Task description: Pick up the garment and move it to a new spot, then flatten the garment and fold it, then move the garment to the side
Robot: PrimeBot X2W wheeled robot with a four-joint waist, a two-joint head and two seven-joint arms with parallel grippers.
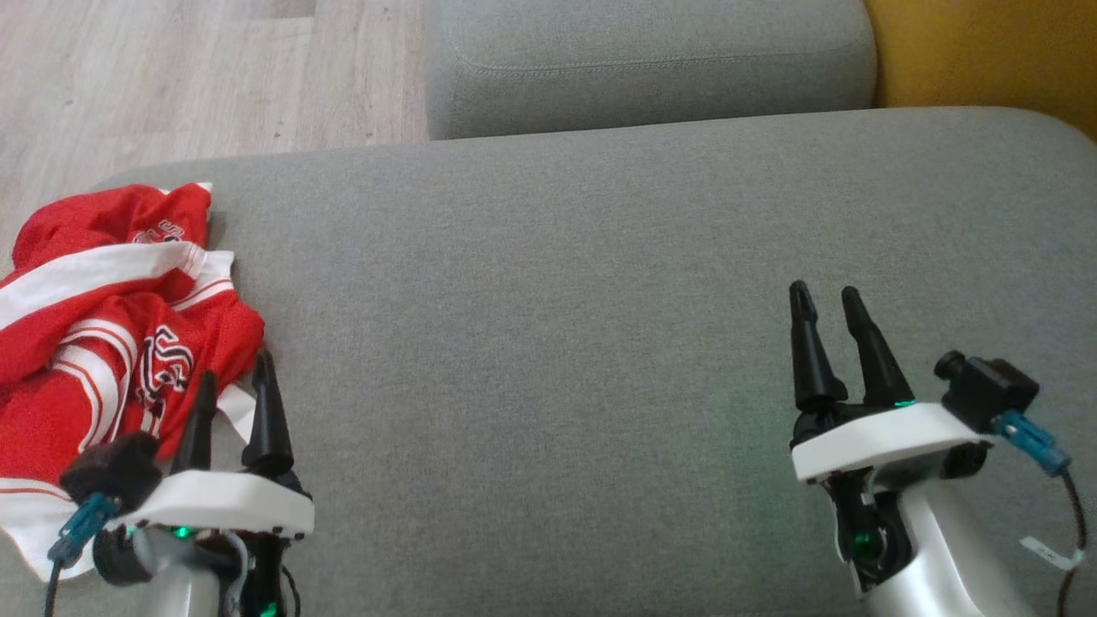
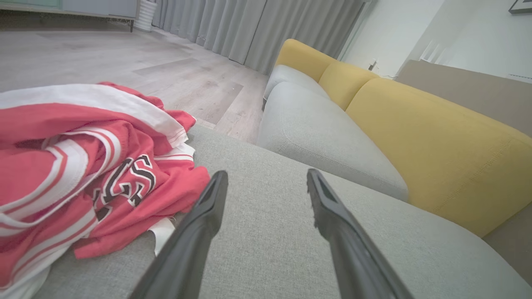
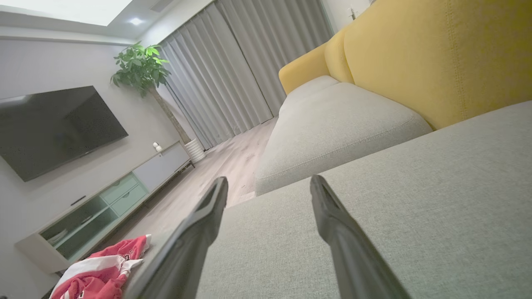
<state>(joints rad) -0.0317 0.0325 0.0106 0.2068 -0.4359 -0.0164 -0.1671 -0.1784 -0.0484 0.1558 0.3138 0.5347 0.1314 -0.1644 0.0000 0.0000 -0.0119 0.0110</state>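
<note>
Two grippers were seen with jaws parted and nothing held: the left gripper (image 1: pixel 236 367) just beside the crumpled red-and-white mesh jersey (image 1: pixel 103 334), the right gripper (image 1: pixel 824 290) well apart at the near right. The jersey was heaped at the left edge of the grey fabric sofa cushion (image 1: pixel 548 283).

left gripper (image 1: pixel 236 364): two long black tapered fingers (image 1: pixel 267 411), white plate (image 1: pixel 231 506), green light (image 1: pixel 182 533) beneath | left wrist camera (image 1: pixel 111 470): black block, blue plug (image 1: pixel 86 524) | right gripper (image 1: pixel 824 289): matching black fingers, white plate, rounded silver forearm (image 1: pixel 934 548) | right wrist camera (image 1: pixel 986 390): black block, blue plug, thin dark cable (image 1: pixel 1078 514) carrying a white tag (image 1: pixel 1050 553)
</note>
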